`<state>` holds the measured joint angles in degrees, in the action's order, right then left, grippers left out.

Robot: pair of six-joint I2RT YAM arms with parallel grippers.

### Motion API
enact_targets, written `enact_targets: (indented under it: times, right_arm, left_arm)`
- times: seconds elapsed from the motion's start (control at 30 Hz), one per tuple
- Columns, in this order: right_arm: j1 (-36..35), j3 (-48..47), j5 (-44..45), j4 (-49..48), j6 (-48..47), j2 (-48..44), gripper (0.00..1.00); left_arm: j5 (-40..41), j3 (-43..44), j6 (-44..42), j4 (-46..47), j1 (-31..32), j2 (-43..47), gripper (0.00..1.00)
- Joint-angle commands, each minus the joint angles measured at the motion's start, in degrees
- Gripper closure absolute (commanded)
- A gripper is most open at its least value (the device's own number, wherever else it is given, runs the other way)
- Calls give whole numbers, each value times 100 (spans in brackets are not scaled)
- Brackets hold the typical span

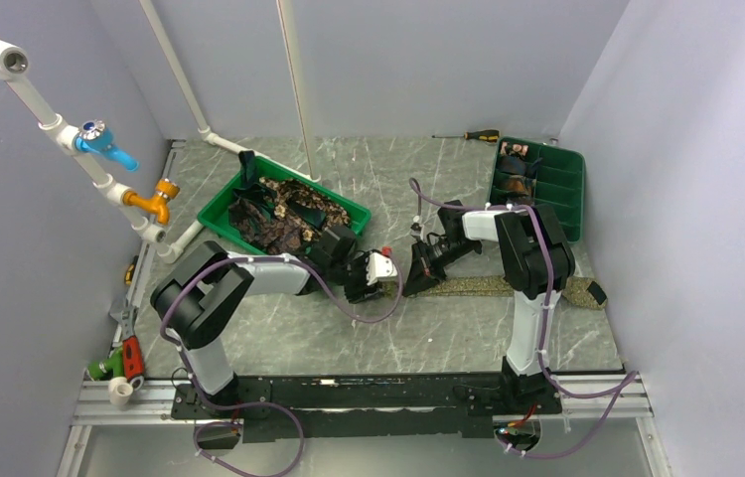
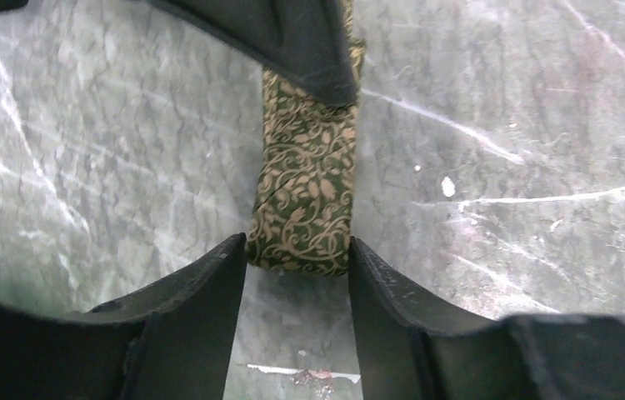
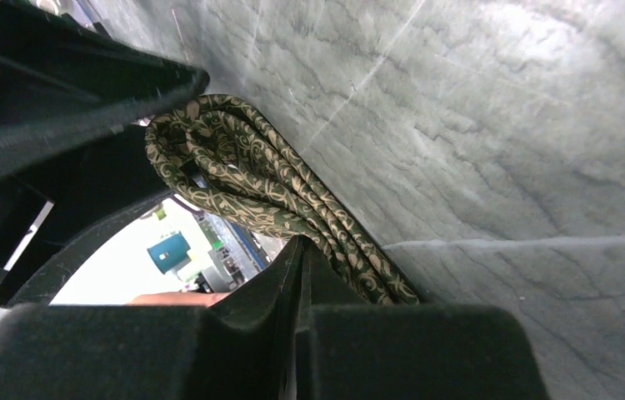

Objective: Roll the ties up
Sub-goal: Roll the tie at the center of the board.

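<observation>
A: Left wrist view: where does the olive tie (image 2: 305, 196) lie?
B: On the table (image 2: 526, 125), its rolled end between the left gripper (image 2: 297, 275) fingers, which stand apart beside it.
A: Right gripper (image 3: 297, 275)?
B: Fingers pressed together, roll (image 3: 234, 167) alongside.

- Two arms, black joint housings linked by white tube segments, rise from a black rail at the table's near edge.
- Purple-grey cables loop along each arm.
- Left tool (image 1: 367, 283): black with a white block, red marks.
- Right tool (image 1: 418, 270): black, with matte wedge-shaped fingers (image 3: 292, 275).
</observation>
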<state>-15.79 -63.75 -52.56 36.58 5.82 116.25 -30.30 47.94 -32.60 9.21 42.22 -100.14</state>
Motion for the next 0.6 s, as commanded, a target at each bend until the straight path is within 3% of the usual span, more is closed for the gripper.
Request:
enact_targets:
  times: [0.0,0.27,0.57]
  right_arm:
    - [-25,-20,1046,-215,-227,286,96]
    - [-28,-85,1023,-225,-205,350,99]
    - [-22,-39,948,-294,-170,292,100]
  left_arm:
    - [-553,276,-246,150,155,38,50]
    - [-665,707,80,160,340,-269,58]
    - [-259,1247,499,-42,463,-1039,57]
